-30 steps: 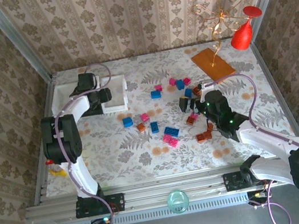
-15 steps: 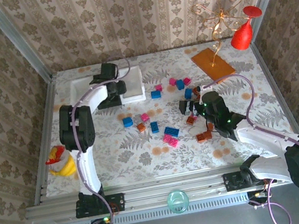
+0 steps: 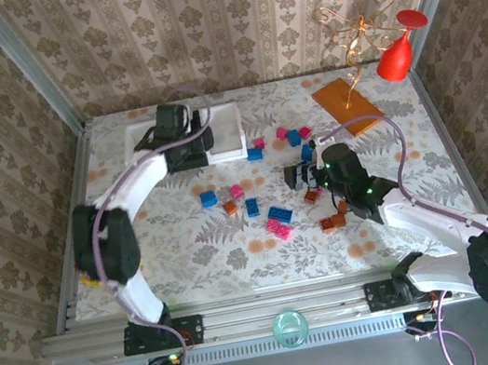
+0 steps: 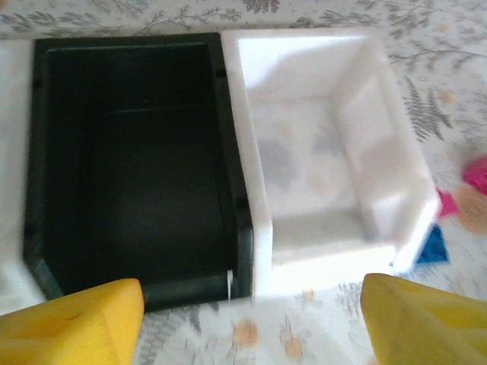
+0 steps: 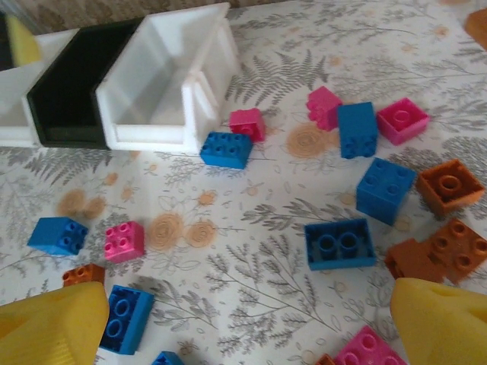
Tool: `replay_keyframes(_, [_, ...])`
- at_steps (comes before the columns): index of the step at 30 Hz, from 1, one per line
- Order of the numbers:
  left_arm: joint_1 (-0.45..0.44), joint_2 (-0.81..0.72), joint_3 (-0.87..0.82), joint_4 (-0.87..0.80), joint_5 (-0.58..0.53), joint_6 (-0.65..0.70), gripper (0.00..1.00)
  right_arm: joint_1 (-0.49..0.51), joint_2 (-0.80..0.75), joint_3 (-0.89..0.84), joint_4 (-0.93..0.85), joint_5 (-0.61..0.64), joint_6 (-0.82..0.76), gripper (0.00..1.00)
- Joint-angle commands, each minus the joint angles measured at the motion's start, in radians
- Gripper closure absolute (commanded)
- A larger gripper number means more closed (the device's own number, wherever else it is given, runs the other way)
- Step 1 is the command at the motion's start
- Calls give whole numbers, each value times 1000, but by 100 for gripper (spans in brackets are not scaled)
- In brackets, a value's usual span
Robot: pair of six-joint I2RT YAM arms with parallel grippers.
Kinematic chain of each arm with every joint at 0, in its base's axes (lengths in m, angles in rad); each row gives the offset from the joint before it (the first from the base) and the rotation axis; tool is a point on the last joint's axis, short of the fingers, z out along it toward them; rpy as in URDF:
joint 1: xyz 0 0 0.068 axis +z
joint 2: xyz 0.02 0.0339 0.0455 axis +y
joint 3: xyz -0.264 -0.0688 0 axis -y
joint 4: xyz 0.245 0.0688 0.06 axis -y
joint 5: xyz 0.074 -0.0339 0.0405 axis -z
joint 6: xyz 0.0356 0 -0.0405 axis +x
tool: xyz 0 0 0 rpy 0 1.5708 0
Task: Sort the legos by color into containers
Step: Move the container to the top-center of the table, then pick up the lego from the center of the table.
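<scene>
Where damask wallpaper (image 3: pixel 226 25) rises, legos (image 3: pixel 278 215) dot the tablecloth (image 3: pixel 190 249) (fern-printed)

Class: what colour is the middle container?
The middle container is black, clearest in the left wrist view.

Lab-type robot test cell, I'd say: I sit btwn wallpapered panels (image 3: pixel 215 17) in a metal frame (image 3: pixel 27 65), floral table cover (image 3: pixel 190 249), alu rail (image 3: pixel 248 313) at near edge.

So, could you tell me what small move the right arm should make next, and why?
Probably lower the right gripper onto the dark blue brick just ahead of its open jaws and close: it holds nothing, and the black tray and white tray look empty.
</scene>
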Motion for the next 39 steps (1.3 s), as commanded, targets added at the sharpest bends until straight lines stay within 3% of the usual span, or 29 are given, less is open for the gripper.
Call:
replay_keyframes(1, [-10, -132, -223, 64, 1, -64, 19, 22, 51, 32, -20, -55, -40, 3])
replay_keyframes(5, [-49, -193, -348, 42, -13, -99, 11, 51, 112, 49, -1, -91, -63, 4])
replay_keyframes(14, [-121, -42, -332, 9, -42, -137, 10, 201, 176, 2, 164, -191, -182, 3])
replay_keyframes(31, [-141, 105, -335, 138, -133, -156, 44, 255, 174, -30, 217, -160, -186, 3])
replay_keyframes(36, [-106, -26, -425, 207, -206, -157, 54, 262, 176, -34, 225, -156, -176, 3])
replay_keyframes(38, [-66, -99, -442, 211, -200, -146, 56, 265, 178, -33, 226, -156, -175, 3])
replay_keyframes(39, [-1, -131, -439, 205, -189, -140, 56, 268, 179, -31, 227, -156, -175, 3])
